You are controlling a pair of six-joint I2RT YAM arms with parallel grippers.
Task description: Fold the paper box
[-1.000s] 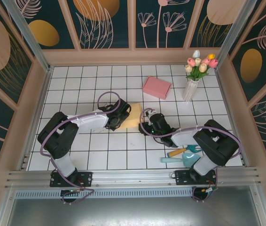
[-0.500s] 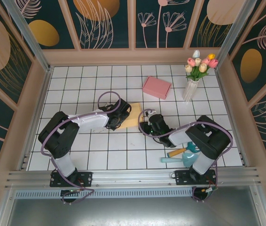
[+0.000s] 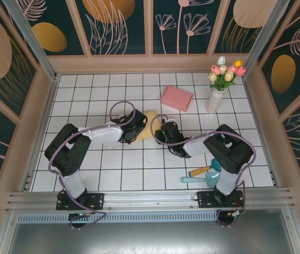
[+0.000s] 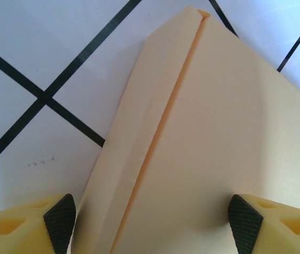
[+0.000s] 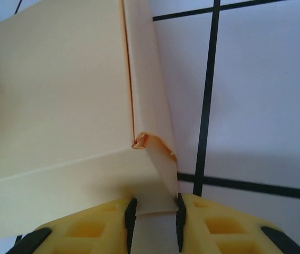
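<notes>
**Item:** paper box (image 3: 149,125). Cream card, partly folded, lying on the tiled table (image 3: 86,90) just beside the pink box (image 3: 176,98), on that box's side toward the arm bases and a little to its left. In the wrist views a broad panel is seen, with a narrow flap creased along its edge.

**Left gripper** (image 3: 133,133): set at the paper box's end that lies away from the pink box. The jaws are spread wide, with the left pad (image 4: 59,217) beside the flap edge and the other over the broad panel. No hold is made out.

**Right gripper** (image 3: 164,130): set at the paper box's end just below the pink box. The jaws are drawn nearly together, and the narrow corner flap (image 5: 151,132) is not yet pinched between the pads.

**Handling, as judged:**
- The card is taken to be light and thin, stiff across its panels but hinging readily at the scored creases.
- It is expected to dent or crumple if squeezed hard.
- The surface looks smooth, so sliding over the tiles is likely when it is pushed.

**Hold, as advised:** flap edges close to a crease are preferred, with the broad panel braced from the opposite end and not pinched mid-panel
</notes>
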